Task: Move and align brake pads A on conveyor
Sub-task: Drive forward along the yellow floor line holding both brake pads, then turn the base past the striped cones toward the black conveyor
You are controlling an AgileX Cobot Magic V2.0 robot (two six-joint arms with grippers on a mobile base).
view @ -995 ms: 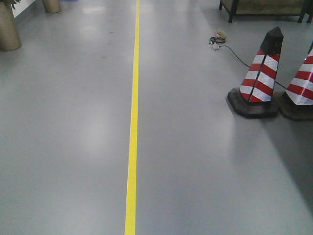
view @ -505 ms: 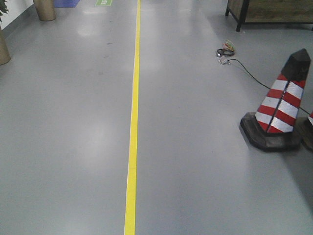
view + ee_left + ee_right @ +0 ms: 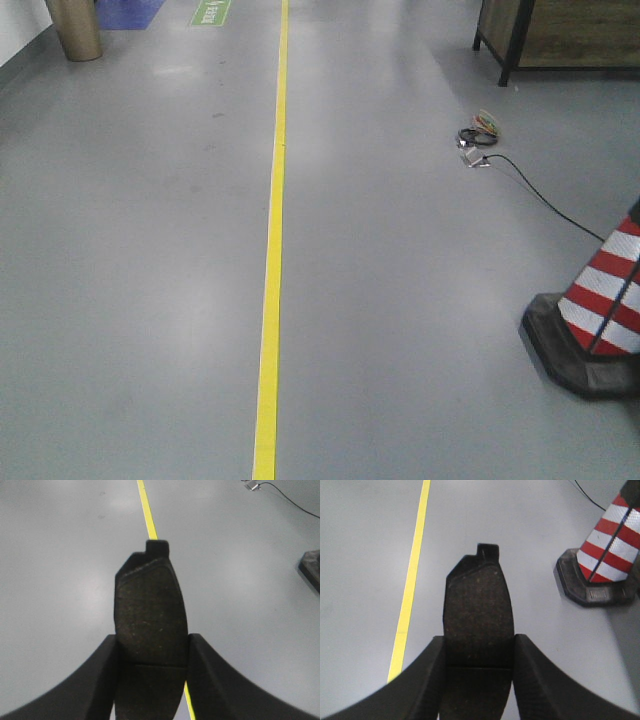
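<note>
Item one: a brake pad (image 3: 150,625), dark and speckled with a cross groove near its lower end, is held upright in the left gripper (image 3: 151,667), whose two black fingers (image 3: 97,680) are pressed against its long edges; a square tab is seen at its top. Item two: a second brake pad (image 3: 478,615) of the same form is clamped likewise in the right gripper (image 3: 478,672). Both pads are carried above a glossy grey floor (image 3: 140,260); the conveyor is not seen in any view. Floor fittings: a yellow line (image 3: 272,270) is run lengthwise; a red-and-white striped cone (image 3: 598,315) on a black base is stood at the right; a black cable (image 3: 540,195) is laid beyond it; a wooden cabinet (image 3: 560,30) is placed at the far right.
</note>
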